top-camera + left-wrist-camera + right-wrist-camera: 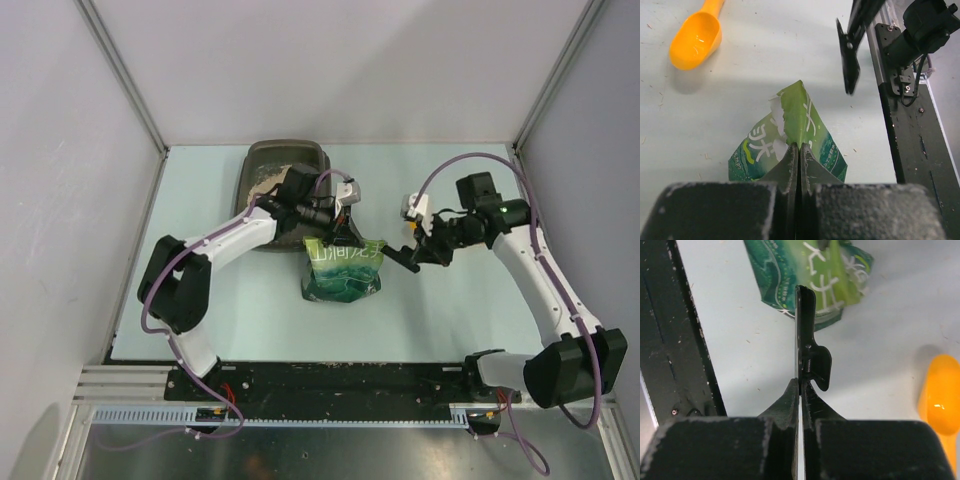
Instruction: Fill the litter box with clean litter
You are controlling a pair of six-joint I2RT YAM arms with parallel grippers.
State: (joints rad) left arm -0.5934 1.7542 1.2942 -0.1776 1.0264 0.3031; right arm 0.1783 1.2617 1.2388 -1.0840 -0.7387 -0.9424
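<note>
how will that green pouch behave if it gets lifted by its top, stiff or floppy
Probably floppy: the green pouch is creased and folded where the left fingers pinch its top. It looks fuller low on the table, so likely bottom-heavy and apt to sag or swing.

You can make out print on the green pouch [343, 270]: large white East Asian characters [761, 142] on its face, at 9 o'clock from the raised fold in the left wrist view. Creases break the strokes, so you cannot read them reliably.
</note>
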